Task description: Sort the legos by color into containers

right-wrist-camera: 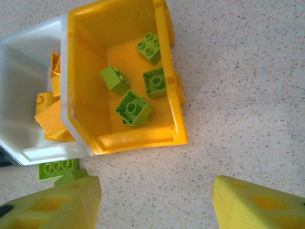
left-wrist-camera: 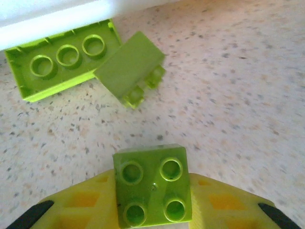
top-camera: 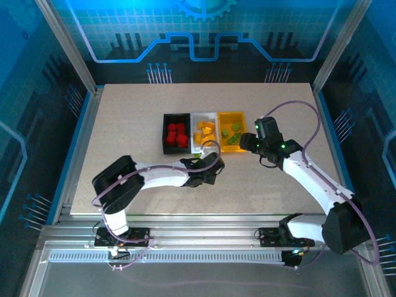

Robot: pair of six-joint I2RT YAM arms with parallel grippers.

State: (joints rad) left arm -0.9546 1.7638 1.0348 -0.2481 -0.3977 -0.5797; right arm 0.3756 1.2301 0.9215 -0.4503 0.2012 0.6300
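My left jaws are gripping a lime green square brick (left-wrist-camera: 151, 183), studs facing the camera, low by the desk (left-wrist-camera: 238, 95). The yellow bin (right-wrist-camera: 138, 138), holding four green bricks (right-wrist-camera: 133, 107), is lying ahead to my right, past the white bin (right-wrist-camera: 19, 52). My right jaws are hanging open nearer it. A long brick (left-wrist-camera: 62, 62) is lying ahead, lengthwise along the white wall, a tilted brick (left-wrist-camera: 128, 71) touching it. I am finding no writing.
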